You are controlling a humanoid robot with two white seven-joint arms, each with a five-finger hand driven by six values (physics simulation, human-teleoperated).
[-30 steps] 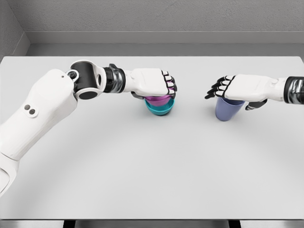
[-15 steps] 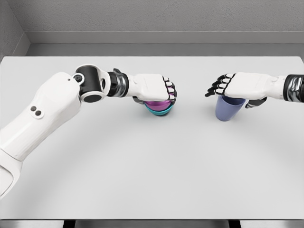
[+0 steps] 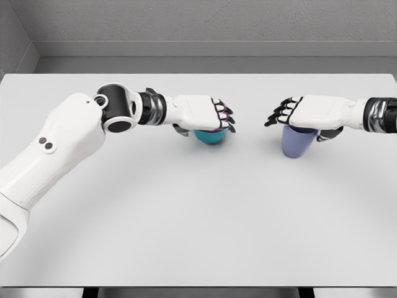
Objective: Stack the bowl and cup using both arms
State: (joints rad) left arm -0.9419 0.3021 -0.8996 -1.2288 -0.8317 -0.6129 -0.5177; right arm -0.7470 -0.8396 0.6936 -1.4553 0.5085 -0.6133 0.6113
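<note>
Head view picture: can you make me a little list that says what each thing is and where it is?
table: white
teal bowl: under the left hand, mostly hidden
purple thing: only a sliver shows at the left hand's fingers
blue cup: upright, under the right hand
left hand: curled over the teal bowl
right hand: on the cup's rim, fingers spread

The white left hand (image 3: 201,113) sits lower over the glossy teal bowl (image 3: 209,136) than a second ago, and the shiny magenta bowl (image 3: 227,105) nested inside has sunk from a clear dome to a thin sliver beside the knuckles. Part of the teal bowl shows beneath the palm. The left elbow joint is slightly farther right. The white right hand (image 3: 310,112) above the periwinkle plastic cup (image 3: 298,141) is a touch higher.
</note>
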